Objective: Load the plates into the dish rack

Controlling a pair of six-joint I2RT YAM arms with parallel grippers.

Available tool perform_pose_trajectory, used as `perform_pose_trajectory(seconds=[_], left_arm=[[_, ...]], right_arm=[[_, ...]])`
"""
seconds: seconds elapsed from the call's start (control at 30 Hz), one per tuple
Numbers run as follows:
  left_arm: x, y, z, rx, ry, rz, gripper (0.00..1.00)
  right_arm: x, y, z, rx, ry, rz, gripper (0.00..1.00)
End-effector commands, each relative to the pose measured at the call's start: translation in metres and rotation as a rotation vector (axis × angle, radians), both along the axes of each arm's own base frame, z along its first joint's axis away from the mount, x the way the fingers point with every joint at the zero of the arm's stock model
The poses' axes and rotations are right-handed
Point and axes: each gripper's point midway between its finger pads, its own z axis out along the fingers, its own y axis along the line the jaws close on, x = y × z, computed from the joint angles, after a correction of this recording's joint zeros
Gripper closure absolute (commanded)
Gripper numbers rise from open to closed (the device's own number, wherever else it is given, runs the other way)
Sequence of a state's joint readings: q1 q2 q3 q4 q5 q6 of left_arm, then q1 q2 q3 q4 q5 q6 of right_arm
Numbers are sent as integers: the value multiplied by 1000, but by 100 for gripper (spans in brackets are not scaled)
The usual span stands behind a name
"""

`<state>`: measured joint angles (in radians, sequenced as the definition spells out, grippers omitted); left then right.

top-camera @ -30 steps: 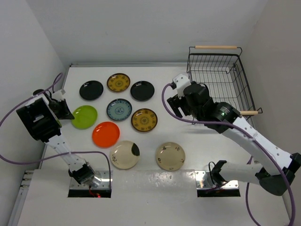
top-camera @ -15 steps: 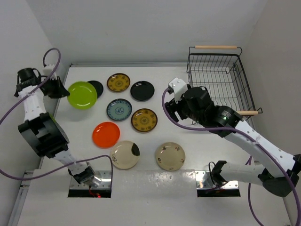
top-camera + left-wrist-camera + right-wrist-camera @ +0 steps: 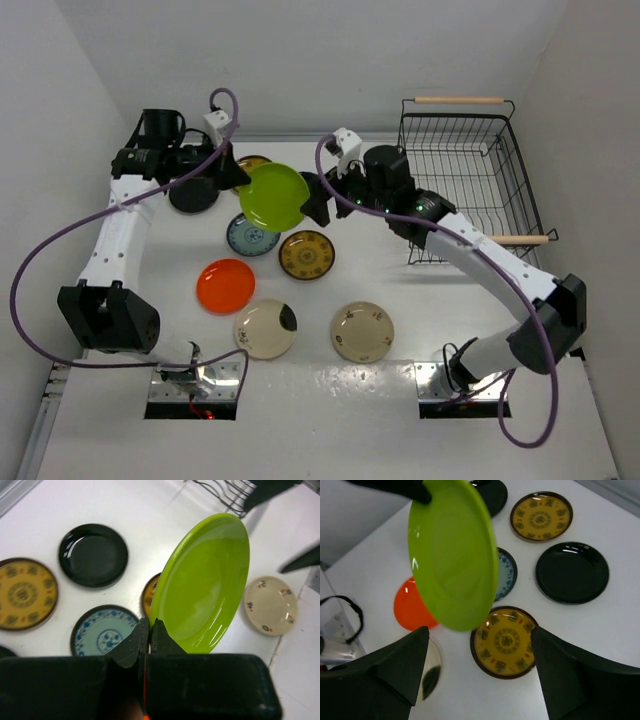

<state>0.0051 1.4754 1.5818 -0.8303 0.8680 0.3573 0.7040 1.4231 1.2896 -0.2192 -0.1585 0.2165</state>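
Observation:
My left gripper point(image 3: 149, 626) is shut on the rim of a lime green plate point(image 3: 205, 585), holding it tilted in the air above the middle of the table point(image 3: 275, 195). My right gripper point(image 3: 313, 197) stands open just right of that plate. In the right wrist view the green plate point(image 3: 452, 555) hangs ahead of the wide-open jaws and touches neither finger point(image 3: 560, 672). Other plates lie flat on the table: blue-grey point(image 3: 250, 236), mustard point(image 3: 307, 254), orange-red point(image 3: 225, 285), two cream point(image 3: 265, 328) point(image 3: 362, 331). The dish rack point(image 3: 465, 150) stands at the back right.
A black plate point(image 3: 190, 194) and a second mustard plate point(image 3: 250, 160) lie partly hidden under the left arm. Another black plate point(image 3: 572, 572) shows in the right wrist view. Purple cables loop off both arms. Walls close in the table on the left and back.
My left arm has swung the green plate from the far left edge up and rightward to mid-table. My right gripper has moved left to meet it, jaws still wide.

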Motion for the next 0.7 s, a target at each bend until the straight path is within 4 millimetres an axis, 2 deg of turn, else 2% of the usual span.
perform_pose_trajectory(seconds=[0.0,0.03,0.07,0.13,0.17,0.23,0.27,0.33,0.4,0.47,0.5,0.53,0.57,0.6,0.63,0.67], left_arm=[[-14,-31,23,-33,-51,-109,100],[-18,-40,27,-38,-54,-133,100],[-18,-40,27,-38,-54,-133,100],[-21,-48,30,-63,-47,-167,100],[-25,-54,31,-71,-46,-188,100],[-29,-58,34,-78,-45,-207,100],[-29,-62,31,-78,-35,-218,100],[-23,-58,26,-36,-38,-175,100],[-12,-55,16,-2,-4,-112,100],[7,-40,9,70,3,4,75],[15,-32,7,85,8,46,63],[19,-25,6,90,15,78,42],[25,-18,8,89,5,97,34],[29,-9,10,89,6,134,26],[38,8,11,99,2,198,12],[43,18,11,111,-9,234,6]], right_arm=[[0,24,40,281,75,97,22],[5,28,34,292,94,91,25],[4,29,27,279,110,91,26],[13,25,8,242,146,41,30],[16,22,0,233,161,25,36],[18,19,-6,242,178,10,53],[17,18,-9,248,197,12,75],[16,18,-2,272,181,25,98],[14,13,9,286,154,25,100],[18,2,13,280,142,-7,100],[20,-7,29,288,93,-20,100],[31,-25,25,262,98,-86,100],[34,-41,18,193,115,-146,100],[44,-56,27,151,65,-201,100],[62,-85,36,116,27,-280,100],[66,-104,27,53,50,-353,100]])
